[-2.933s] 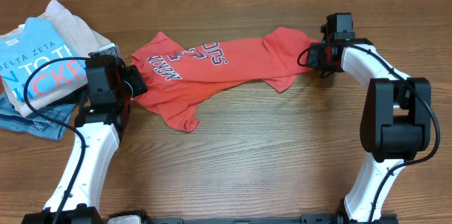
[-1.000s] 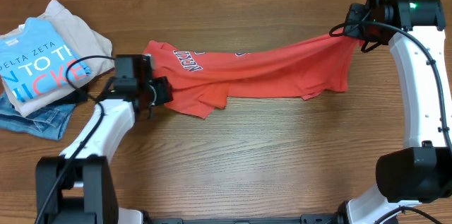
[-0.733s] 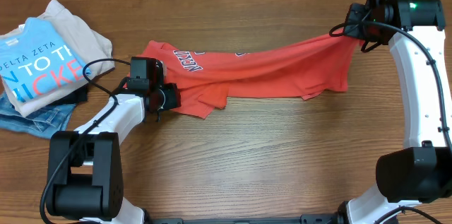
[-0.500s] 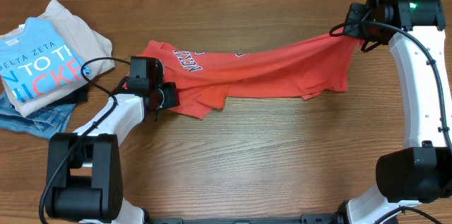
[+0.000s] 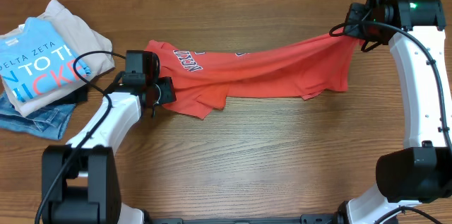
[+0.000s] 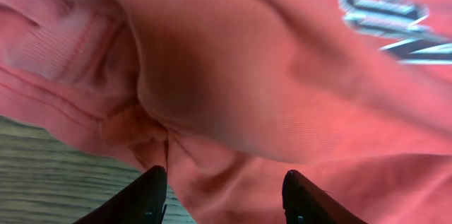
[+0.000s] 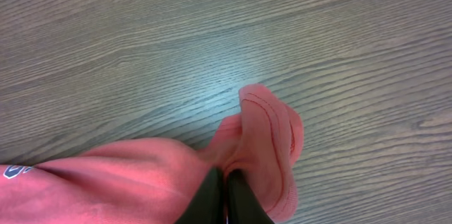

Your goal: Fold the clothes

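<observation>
The left hand (image 5: 161, 91) sat with fingers apart, the crumpled end of the coral-red T-shirt (image 5: 268, 72) at its 3 o'clock. The shirt stretched across the wooden surface (image 5: 247, 153) toward 2 o'clock, its far corner clamped in the right hand (image 5: 355, 32).

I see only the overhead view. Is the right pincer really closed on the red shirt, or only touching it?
Observer: It is closed. The right wrist view shows the right pincer shut on a bunched edge of the shirt.
Operator: And does the left pincer hold cloth too?
Observer: No. In the left wrist view the left pincer is open. Its fingers stand wide apart and the cloth lies just ahead of them, not pinched.
</observation>
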Motion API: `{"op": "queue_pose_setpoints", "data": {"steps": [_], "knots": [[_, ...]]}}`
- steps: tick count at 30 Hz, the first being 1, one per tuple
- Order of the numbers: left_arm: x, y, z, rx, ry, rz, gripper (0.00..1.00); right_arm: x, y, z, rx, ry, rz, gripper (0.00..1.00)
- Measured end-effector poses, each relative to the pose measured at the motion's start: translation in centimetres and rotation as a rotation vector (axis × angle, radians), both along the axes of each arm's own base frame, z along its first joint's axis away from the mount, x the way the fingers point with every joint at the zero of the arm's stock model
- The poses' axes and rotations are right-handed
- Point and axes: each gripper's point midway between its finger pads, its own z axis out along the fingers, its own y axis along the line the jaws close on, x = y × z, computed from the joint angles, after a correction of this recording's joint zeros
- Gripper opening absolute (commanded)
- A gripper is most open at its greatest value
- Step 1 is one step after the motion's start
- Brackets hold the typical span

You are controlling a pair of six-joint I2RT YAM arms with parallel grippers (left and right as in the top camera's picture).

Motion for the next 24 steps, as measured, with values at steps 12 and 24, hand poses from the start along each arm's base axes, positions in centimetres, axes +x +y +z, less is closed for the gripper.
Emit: {"op": "queue_pose_setpoints", "data": {"steps": [12, 24], "knots": [[1.9, 0.0, -2.5, 0.007, -0.027, -0.004, 0.35, 0.0, 0.0, 0.0, 0.0, 0.0, 0.0, 0.04], [1.6, -0.7, -2.6, -0.028, -0.011, -0.024, 0.36, 0.0, 0.0, 0.0, 0.0, 0.0, 0.0, 0.04]]}}
